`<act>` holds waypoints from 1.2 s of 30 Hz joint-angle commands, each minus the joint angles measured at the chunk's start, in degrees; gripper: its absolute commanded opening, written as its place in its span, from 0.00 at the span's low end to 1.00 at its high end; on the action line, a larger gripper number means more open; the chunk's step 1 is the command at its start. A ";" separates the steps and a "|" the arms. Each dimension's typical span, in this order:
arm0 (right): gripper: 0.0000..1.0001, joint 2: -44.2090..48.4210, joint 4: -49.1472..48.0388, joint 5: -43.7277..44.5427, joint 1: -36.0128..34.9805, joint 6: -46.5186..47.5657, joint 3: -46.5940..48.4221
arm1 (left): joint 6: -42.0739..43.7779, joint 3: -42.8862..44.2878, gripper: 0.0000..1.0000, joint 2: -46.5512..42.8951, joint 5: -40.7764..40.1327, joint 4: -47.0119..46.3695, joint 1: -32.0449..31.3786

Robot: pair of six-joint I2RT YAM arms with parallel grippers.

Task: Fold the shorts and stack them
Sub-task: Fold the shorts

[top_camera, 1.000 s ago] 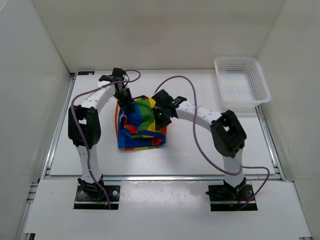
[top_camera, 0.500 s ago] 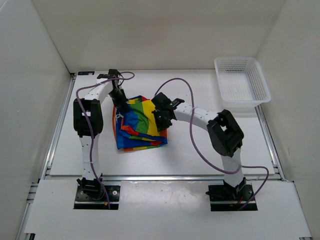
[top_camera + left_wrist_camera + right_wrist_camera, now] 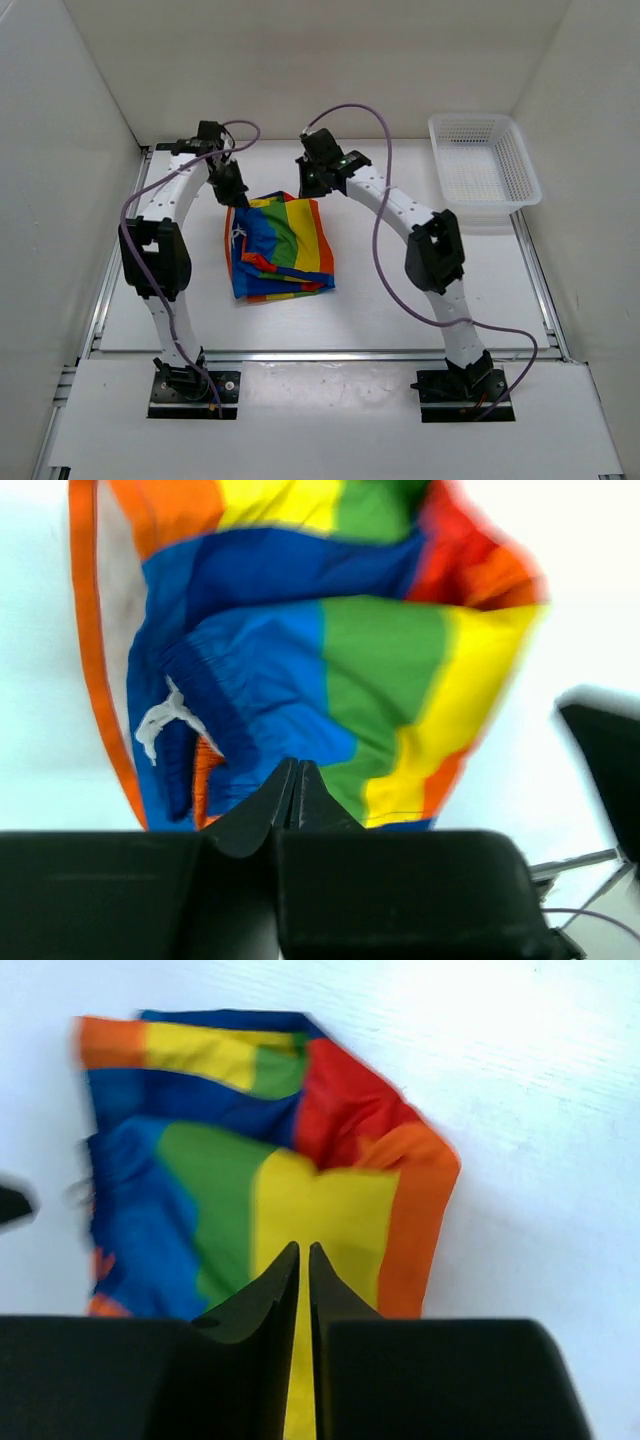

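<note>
You have the shorts (image 3: 278,248) lying folded in a rough square on the table (image 3: 400,300), left of centre between the two arms, with blue to the left and an orange edge to the right. At their far left corner your left gripper (image 3: 228,186) hangs with its jaws pressed together on nothing. At the far right corner your right gripper (image 3: 312,180) shows jaws drawn to a thin slit, empty. The white mesh basket (image 3: 527,175) stands in the far right corner, well apart.
</note>
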State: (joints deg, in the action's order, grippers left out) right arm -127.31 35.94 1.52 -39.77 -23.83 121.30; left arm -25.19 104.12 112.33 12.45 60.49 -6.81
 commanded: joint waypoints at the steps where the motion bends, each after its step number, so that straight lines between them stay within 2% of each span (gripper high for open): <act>1: 0.12 -9.86 3.17 -1.34 1.54 -0.42 7.00 | 0.67 -6.72 0.10 2.71 -0.85 -3.53 0.48; 4: 0.12 -14.44 3.17 -1.34 2.06 -0.94 10.36 | 0.67 -9.01 0.10 4.99 -0.85 -4.94 0.48; 9: 0.11 -16.40 3.78 -0.64 2.06 -0.95 11.07 | 0.67 -7.79 0.10 7.37 -1.46 -5.47 0.48; 13: 0.10 -9.14 4.31 0.59 3.11 -0.95 8.26 | 1.81 -4.98 0.10 5.10 -2.25 -2.75 0.48; 16: 0.26 -0.18 3.78 2.34 4.26 -0.34 3.96 | 2.33 -1.22 0.12 1.41 -4.79 0.93 -0.05; 17: 0.43 2.30 3.78 4.70 4.26 -0.33 2.73 | 2.34 -0.24 0.18 -1.65 -6.28 1.99 -0.05; 19: 0.65 9.95 3.78 7.26 5.57 0.45 -2.36 | 2.95 1.96 0.31 -5.09 -7.00 3.58 -0.05; 20: 0.74 12.41 3.78 8.58 5.58 0.46 -4.21 | 2.95 1.97 0.53 -8.76 -7.69 4.63 -0.05; 21: 0.88 14.78 3.78 10.15 6.36 0.46 -5.96 | 2.95 2.58 0.65 -10.63 -8.22 4.64 -0.05; 24: 0.99 26.54 4.31 15.52 9.09 -0.07 -14.22 | 2.95 1.45 0.99 -18.25 -8.75 5.17 0.48; 29: 1.00 39.57 8.95 21.23 16.12 -0.60 -28.46 | 1.55 -6.89 0.99 -32.33 -11.21 1.13 0.48; 30: 1.00 43.77 9.49 22.72 17.00 -0.60 -33.62 | 0.50 -11.17 0.99 -37.83 -11.91 -0.01 0.48; 34: 1.00 53.55 12.30 25.99 22.36 -1.12 -45.05 | -1.87 -20.60 0.99 -49.74 -13.67 -4.94 0.48; 36: 0.95 58.63 12.92 26.51 23.94 -1.13 -49.03 | -2.49 -23.59 0.99 -53.60 -14.82 -4.94 0.48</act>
State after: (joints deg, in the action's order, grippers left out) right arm -74.06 45.36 24.38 -17.43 -24.64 76.49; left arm -25.67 84.68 61.56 0.60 57.78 -6.48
